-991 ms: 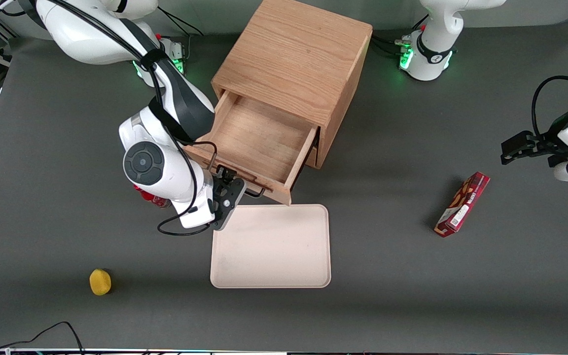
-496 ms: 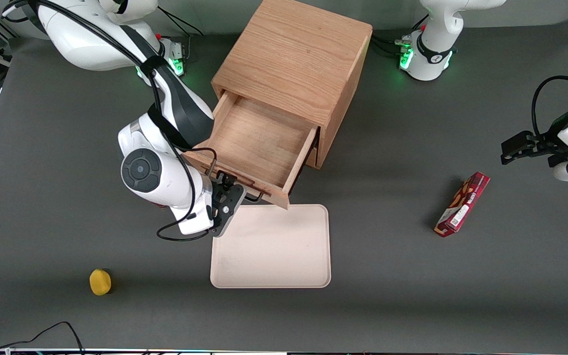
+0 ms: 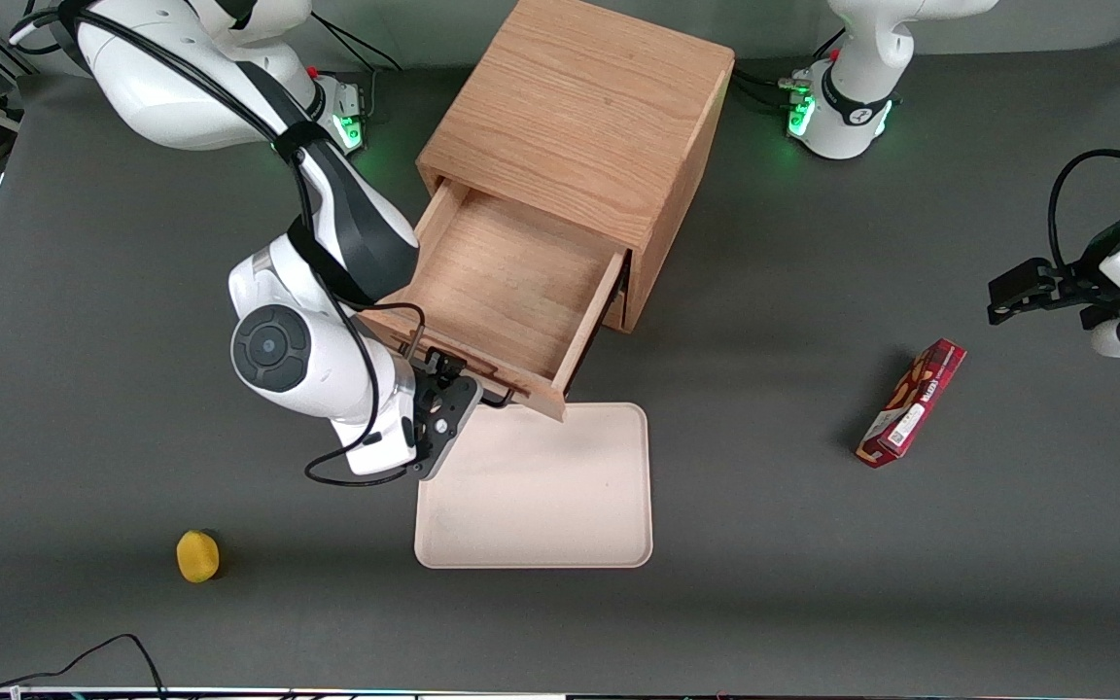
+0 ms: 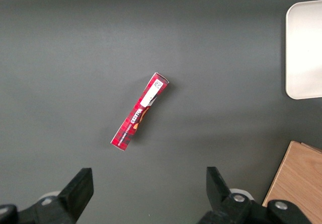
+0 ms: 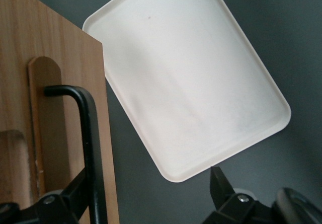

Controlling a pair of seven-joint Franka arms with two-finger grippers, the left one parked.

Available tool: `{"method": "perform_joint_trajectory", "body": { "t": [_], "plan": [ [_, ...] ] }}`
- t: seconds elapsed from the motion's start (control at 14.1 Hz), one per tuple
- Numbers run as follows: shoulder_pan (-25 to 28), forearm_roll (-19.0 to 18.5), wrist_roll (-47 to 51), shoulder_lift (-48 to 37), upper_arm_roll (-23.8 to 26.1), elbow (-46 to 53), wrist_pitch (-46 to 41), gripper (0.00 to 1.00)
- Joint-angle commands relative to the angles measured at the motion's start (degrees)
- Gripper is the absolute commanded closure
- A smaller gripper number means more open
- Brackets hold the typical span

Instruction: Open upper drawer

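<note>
- Small yellow rounded lump [image 3: 197, 556], matte, lying on the dark grey table [image 3: 813, 603] toward the working arm's end, nearer the front camera than everything else.
- Gripper [image 3: 453, 377] at the front panel of the upper drawer [image 3: 511, 282], fingers spread wide, black wire handle [image 5: 89, 133] between them and close against one finger.
- Upper drawer pulled well out of the light oak cube cabinet [image 3: 579, 107]; shallow wooden box, grain visible on its bare floor, nothing inside.
- Handle: thin round black rod bent at a right angle, fixed on a rounded wooden strip.
- Cream rectangular tray [image 3: 541, 496] with rounded corners and a low rim, smooth, just in front of the drawer.
- Slim red carton [image 3: 913, 402] toward the parked arm's end, lying flat; white label with a code square at one end, print too small to read.
</note>
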Motion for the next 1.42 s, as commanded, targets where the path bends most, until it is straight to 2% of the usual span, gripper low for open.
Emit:
{"method": "perform_joint_trajectory", "body": {
  "t": [0.0, 0.42, 0.57, 0.85, 1.35],
  "plan": [
    [0.71, -0.79, 0.51, 1.98, -1.28, 3.61, -0.19, 0.0],
    [-0.08, -0.96, -0.02, 2.77, -1.46, 5.19, 0.6, 0.0],
    [0.8, -0.87, 0.16, 2.77, -3.91, 6.06, 0.69, 0.0],
    [0.1, -0.7, -0.02, 2.69, -4.27, 7.21, 0.61, 0.0],
    [-0.16, -0.35, 1.82, -1.7, -4.36, 7.74, -2.38, 0.0]
  ]
}}
